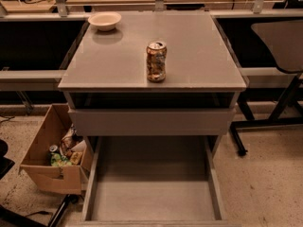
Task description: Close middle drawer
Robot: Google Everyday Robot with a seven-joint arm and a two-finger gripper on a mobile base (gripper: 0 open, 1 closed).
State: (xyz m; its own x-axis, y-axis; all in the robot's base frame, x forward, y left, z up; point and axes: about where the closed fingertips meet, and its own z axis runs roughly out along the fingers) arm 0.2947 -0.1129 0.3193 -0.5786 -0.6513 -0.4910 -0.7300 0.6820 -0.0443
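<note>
The middle drawer (152,193) is a plain matte grey tray, wide and shallow, standing pulled far out toward the camera. It sits level with straight side walls, its front at the lower edge. The claw is out of view.

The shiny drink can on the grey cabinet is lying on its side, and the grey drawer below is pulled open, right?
Not quite. The camera view shows the shiny drink can standing upright on the grey cabinet top. The wide grey drawer below is pulled open. The gripper is not in view.
</note>
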